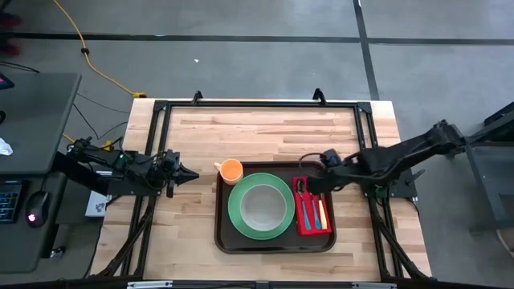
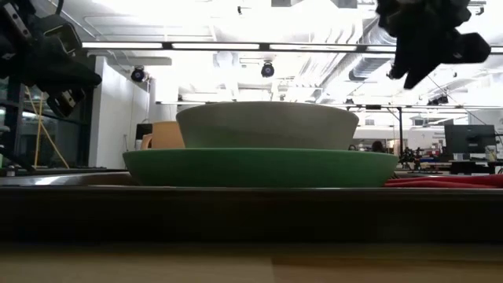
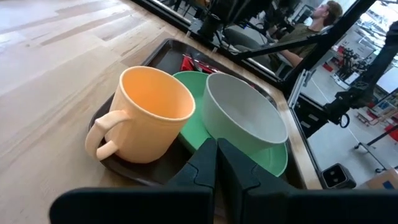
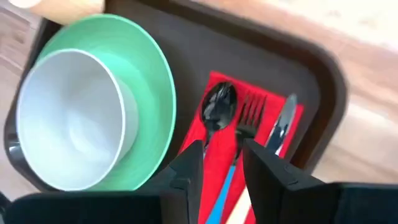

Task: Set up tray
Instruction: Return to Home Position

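Observation:
The dark brown tray [image 1: 221, 241] lies on the wooden table, near its front edge. On the tray stands a green plate [image 1: 237, 210] with a pale bowl [image 1: 263, 205] in it. An orange cup [image 1: 231, 169] stands upright in the tray's far left corner. At the tray's right side lies a red napkin [image 4: 214, 84] bearing a spoon [image 4: 219, 106], a fork [image 4: 249, 115] and a knife [image 4: 283, 121]. My right gripper [image 4: 221, 168] hangs open above the napkin's far end, pointing steeply down, with nothing in it. My left gripper [image 3: 216, 162] is shut, left of the cup and clear of it.
A black frame [image 1: 257, 104] runs along the table's far and side edges. Bare wood [image 1: 265, 132] lies between the tray and the far edge. A desk with a mouse [image 1: 36, 207] stands to the left. A person [image 3: 317, 18] sits in the room beyond the table.

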You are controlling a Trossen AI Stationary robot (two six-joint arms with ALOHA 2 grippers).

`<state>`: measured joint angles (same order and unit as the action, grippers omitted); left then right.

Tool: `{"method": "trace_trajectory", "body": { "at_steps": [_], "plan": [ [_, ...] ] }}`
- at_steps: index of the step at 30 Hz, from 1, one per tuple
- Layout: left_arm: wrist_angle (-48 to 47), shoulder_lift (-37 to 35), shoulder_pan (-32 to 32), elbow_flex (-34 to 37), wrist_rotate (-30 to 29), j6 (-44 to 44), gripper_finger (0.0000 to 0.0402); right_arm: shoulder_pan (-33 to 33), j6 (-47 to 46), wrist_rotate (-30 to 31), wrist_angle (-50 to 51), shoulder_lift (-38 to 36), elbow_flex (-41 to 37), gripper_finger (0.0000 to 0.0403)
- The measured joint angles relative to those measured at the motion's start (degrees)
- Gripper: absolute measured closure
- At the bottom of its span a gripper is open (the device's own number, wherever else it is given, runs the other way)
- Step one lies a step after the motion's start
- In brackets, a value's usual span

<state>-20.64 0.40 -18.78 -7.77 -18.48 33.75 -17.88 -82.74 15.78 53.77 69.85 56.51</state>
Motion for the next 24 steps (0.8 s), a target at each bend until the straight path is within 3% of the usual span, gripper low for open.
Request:
{"method": "trace_trajectory", "body": {
  "at_steps": [6,10,19,24],
  "plan": [
    [0.1,0.0,0.0,0.0,-1.7,-0.5,0.0357,-0.1,4.3,5.6,3.6,-7.1,0.0,0.0311],
    [1.0,0.0,0.0,-0.2,-1.1,1.0,0.0357,-0.7,12.7,11.1,3.8,-10.6,0.0,0.0313],
    [3.1,0.0,0.0,-1.8,15.5,-9.5,0.0357,-0.8,24.5,16.5,2.2,-20.3,-3.5,0.0312],
    [9.9,0.0,0.0,-1.9,19.4,-18.8,0.0357,-0.8,30.5,14.1,-7.4,-30.2,-12.0,0.0312]
  ]
}}
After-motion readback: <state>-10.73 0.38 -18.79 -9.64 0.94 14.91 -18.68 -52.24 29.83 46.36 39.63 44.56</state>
